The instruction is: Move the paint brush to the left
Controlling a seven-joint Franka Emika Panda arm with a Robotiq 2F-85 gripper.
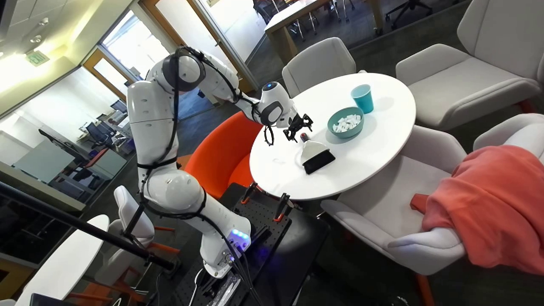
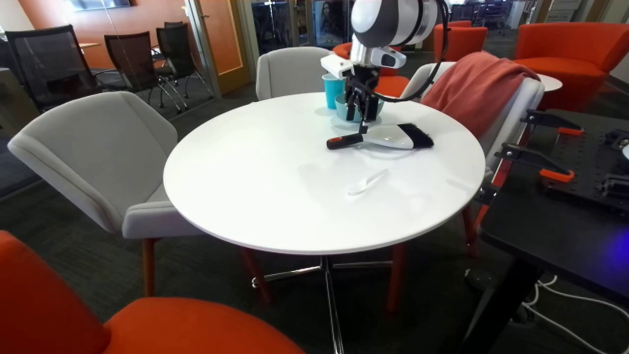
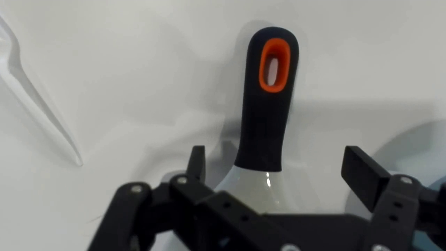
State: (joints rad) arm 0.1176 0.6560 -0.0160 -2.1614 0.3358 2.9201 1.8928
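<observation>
Paint brush (image 2: 388, 136) lies on the white worktop (image 2: 255, 182); in the wrist view its bristle end is out of sight, and the pincer (image 3: 274, 160), jaws apart on either side, covers part of its body. A white spoon (image 2: 362, 186) is cut off there. The teal bowl (image 1: 351, 134) holds white pieces too small to identify.

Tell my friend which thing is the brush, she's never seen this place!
Start at the round white table, where a teal bowl holds white pieces. Near that bowl, apart from it, lies the paint brush. Unlike the bowl, turquoise cup and white spoon nearby, it has black bristles, a white middle and a black handle trimmed in orange.
</observation>
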